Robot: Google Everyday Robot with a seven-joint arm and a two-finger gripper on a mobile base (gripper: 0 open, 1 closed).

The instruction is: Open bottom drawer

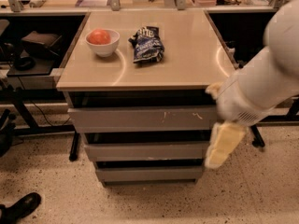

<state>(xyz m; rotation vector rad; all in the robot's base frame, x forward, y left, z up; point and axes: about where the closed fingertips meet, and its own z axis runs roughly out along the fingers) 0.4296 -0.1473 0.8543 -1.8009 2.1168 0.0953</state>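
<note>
Three tiers down beneath the worktop's (187,55) front edge sits the bottom drawer (149,173), handleless, rigid, probably light-running, best hooked behind its top lip near centre, while the gripper (223,143) hangs below the front right corner, fully open.

Your arm (268,73) is a thick white cylinder with a smooth shell and a patch of fine dark dots near its lower end. Below it, at your view's right-centre, the gripper (222,143) is pale yellow and blunt-edged.
</note>
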